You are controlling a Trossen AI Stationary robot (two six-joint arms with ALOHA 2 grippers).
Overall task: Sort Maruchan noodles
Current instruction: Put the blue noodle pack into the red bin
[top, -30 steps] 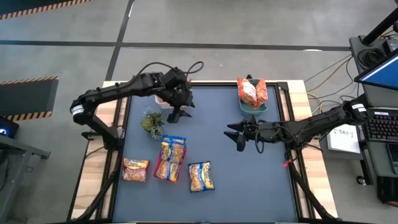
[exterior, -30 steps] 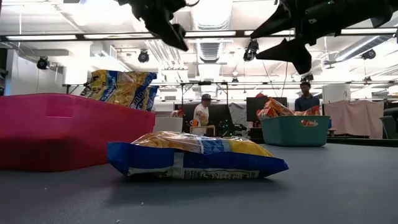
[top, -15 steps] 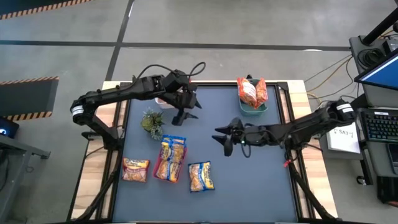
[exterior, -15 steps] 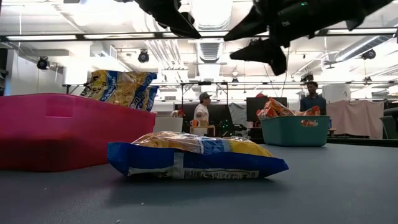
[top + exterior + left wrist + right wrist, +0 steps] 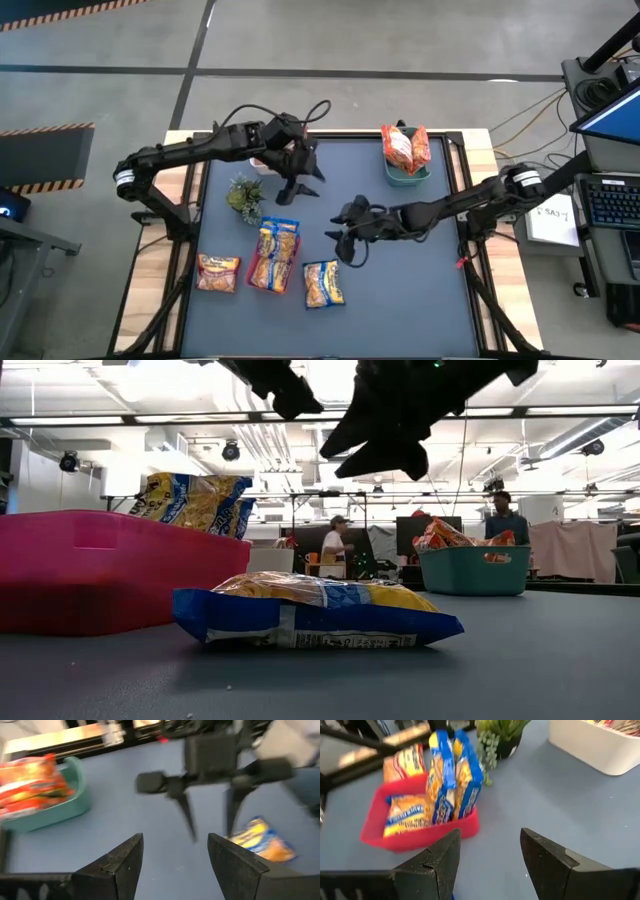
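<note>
A loose blue-trimmed noodle packet (image 5: pixel 323 283) lies flat on the dark mat near the front, and it also shows in the low view (image 5: pixel 315 615). My right gripper (image 5: pixel 342 243) hangs open above the mat just beyond it, its fingers (image 5: pixel 440 860) empty and facing the red tray (image 5: pixel 420 832). Blue-trimmed packets (image 5: pixel 454 782) stand and lie in that tray (image 5: pixel 272 258). An orange-trimmed packet (image 5: pixel 218 272) lies left of the tray. Red-trimmed packets (image 5: pixel 405 147) stick up out of a teal bin (image 5: pixel 408 172) at the far right. My left gripper (image 5: pixel 302 186) hovers open, high over the far middle.
A small green plant (image 5: pixel 243 197) stands just beyond the red tray. A white tub (image 5: pixel 600 745) sits near it at the far left. Bare mat spreads over the right half and the near right corner. People stand in the room beyond the table (image 5: pixel 333 540).
My right gripper has swung from the middle right of the mat toward the table's left and a little nearer, ending beside the red tray and the loose blue packet. No packet has moved.
</note>
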